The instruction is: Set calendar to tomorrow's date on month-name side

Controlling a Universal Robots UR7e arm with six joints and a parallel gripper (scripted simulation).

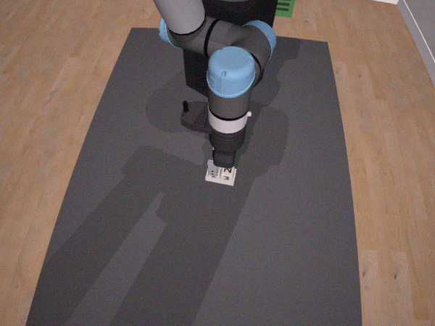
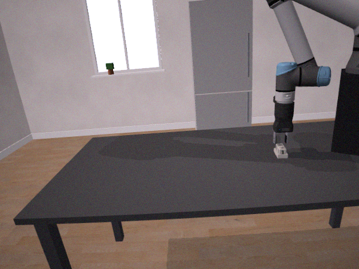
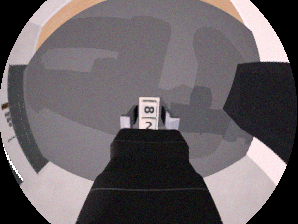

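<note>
The small white tray [image 1: 219,182] [image 2: 282,156] lies on the dark table with two white cubes side by side in it. One cube shows an 8 [image 3: 149,109] on top, turned sideways in the wrist view. The other cube shows a 2 [image 1: 227,170] [image 3: 149,124] on top, partly cut off by the gripper body in the wrist view. In the top view a finger covers most of the left cube. Small dark marks show on the near sides, too small to read surely. My gripper [image 2: 280,142] [image 3: 149,111] is open, pointing down just above the cubes, holding nothing.
The dark table [image 1: 290,235] [image 2: 179,185] extends around the tray. The black robot pedestal [image 1: 196,72] [image 2: 344,119] [image 3: 265,105] stands at the robot's end of the table. The arm's shadows fall across the table top.
</note>
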